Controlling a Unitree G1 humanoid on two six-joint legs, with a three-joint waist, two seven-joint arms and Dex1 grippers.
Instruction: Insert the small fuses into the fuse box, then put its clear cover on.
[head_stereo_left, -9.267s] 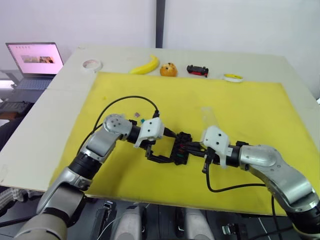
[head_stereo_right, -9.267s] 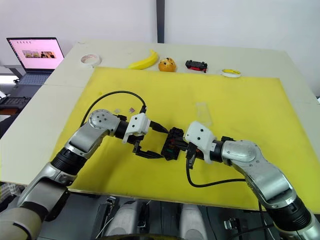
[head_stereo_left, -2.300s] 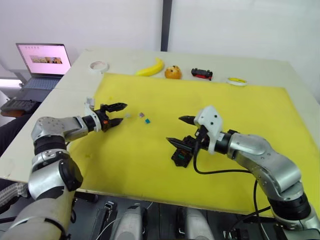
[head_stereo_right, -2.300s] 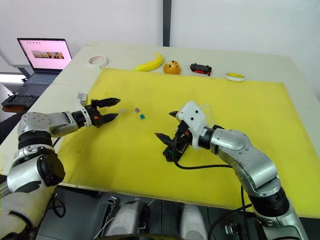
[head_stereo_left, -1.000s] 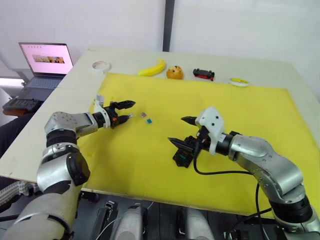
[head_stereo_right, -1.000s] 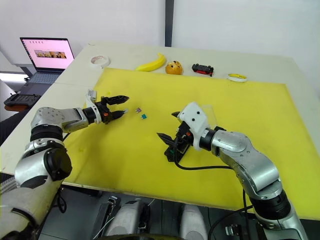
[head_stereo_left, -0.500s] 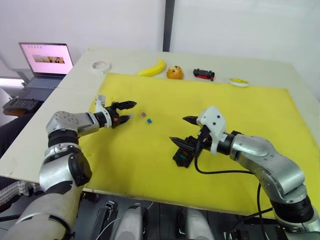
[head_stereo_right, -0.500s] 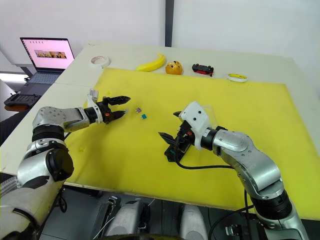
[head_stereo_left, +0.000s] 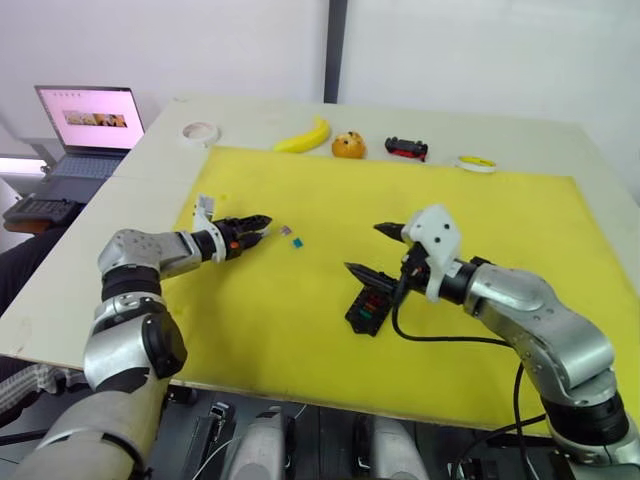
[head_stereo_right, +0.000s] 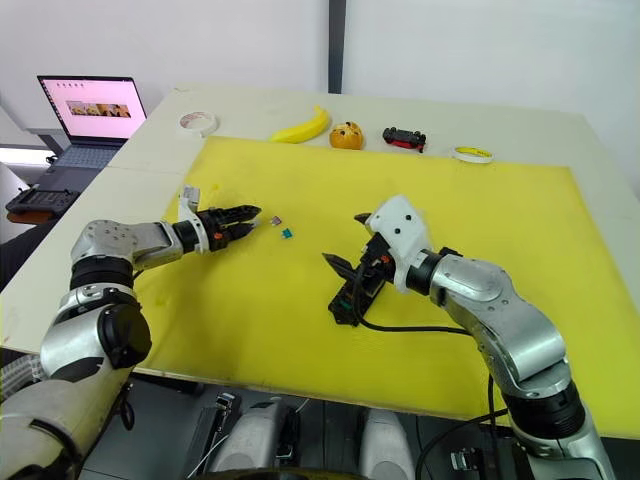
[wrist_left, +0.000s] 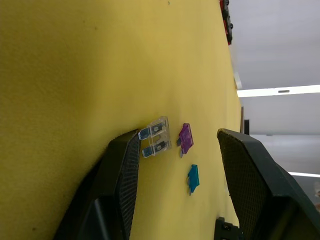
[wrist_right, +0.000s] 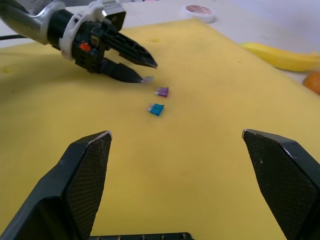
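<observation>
- Fuses, three tiny plastic chips (wrist_left: 156, 136): clear-grey, purple (wrist_left: 185, 138), teal (wrist_left: 193, 179), lying on yellow mat (head_stereo_left: 300, 320) in a short row.
- Clear-grey fuse's long axis crosses between left gripper (wrist_left: 175, 150)'s spread fingers, touching one.
- Black slotted rectangular fuse box (head_stereo_left: 371, 306) lies below right gripper (head_stereo_left: 380, 250), jaws wide, empty.

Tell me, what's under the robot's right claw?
Below the open right gripper lies the black fuse box on the yellow mat. Some slots hold coloured fuses; its far end is hidden by the gripper.

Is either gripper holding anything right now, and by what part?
Nothing is held. The left gripper is open around the clear fuse, one finger touching it; the right gripper is open and empty.
</observation>
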